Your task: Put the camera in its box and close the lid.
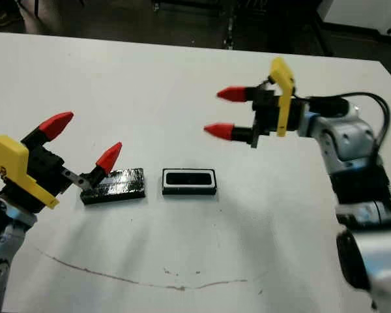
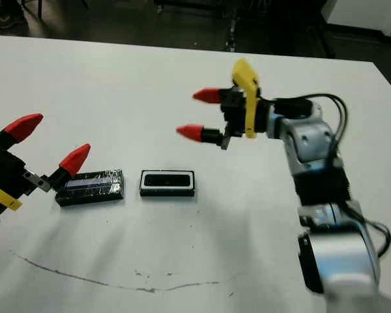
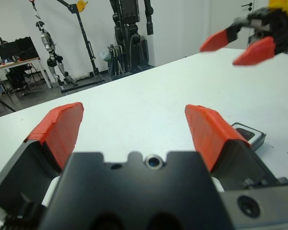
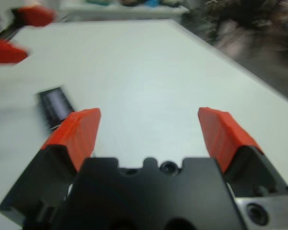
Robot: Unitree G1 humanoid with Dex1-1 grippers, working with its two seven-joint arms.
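Note:
The box, a small black tray with a white rim, sits in the middle of the table. A black bar fills its inside; it looks like the camera. Just left of the box lies the lid, a glossy black slab, flat on the table. My left gripper hovers open at the lid's left end, well above it. My right gripper hangs open in the air above and to the right of the box, holding nothing. The left wrist view shows the box beyond one finger.
A thin brown curved line marks the table near its front edge. The table's far edge meets a dark floor. Robot stands and desks show beyond the table in the left wrist view.

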